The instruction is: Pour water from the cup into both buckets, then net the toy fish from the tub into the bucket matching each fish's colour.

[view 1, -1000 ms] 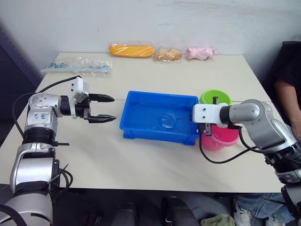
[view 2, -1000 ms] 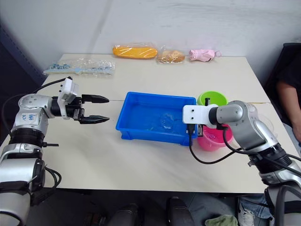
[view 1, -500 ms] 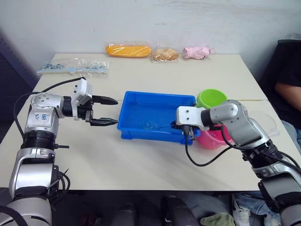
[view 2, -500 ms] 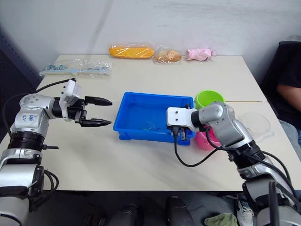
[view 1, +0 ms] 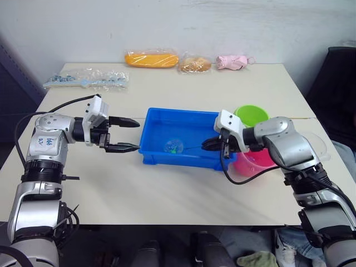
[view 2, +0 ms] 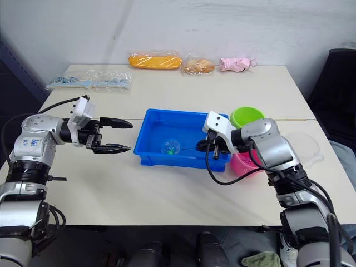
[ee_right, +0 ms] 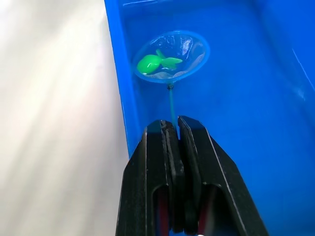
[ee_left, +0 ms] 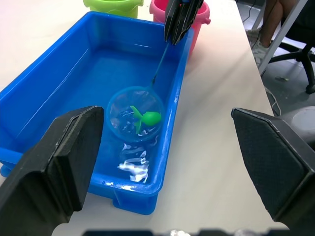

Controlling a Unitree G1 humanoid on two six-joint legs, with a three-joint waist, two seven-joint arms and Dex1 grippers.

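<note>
The blue tub sits mid-table with water in it. My right gripper is shut on the net's thin handle over the tub's right end. The net's light blue hoop lies in the water near the tub's middle, and a green toy fish rests inside it. Just right of the tub stand the lime green bucket and the pink bucket, the pink one partly behind my right arm. The clear cup stands further right. My left gripper is open at the tub's left end, holding nothing.
Along the table's far edge lie an orange bag, a tan bag and a pink bag. A clear bag of small blue items lies at the back left. A person's legs and a chair are beyond the table's right side.
My right gripper has turned and drawn the net leftward through the tub's water. A green fish now lies in the hoop. The left gripper stays open beside the tub.
</note>
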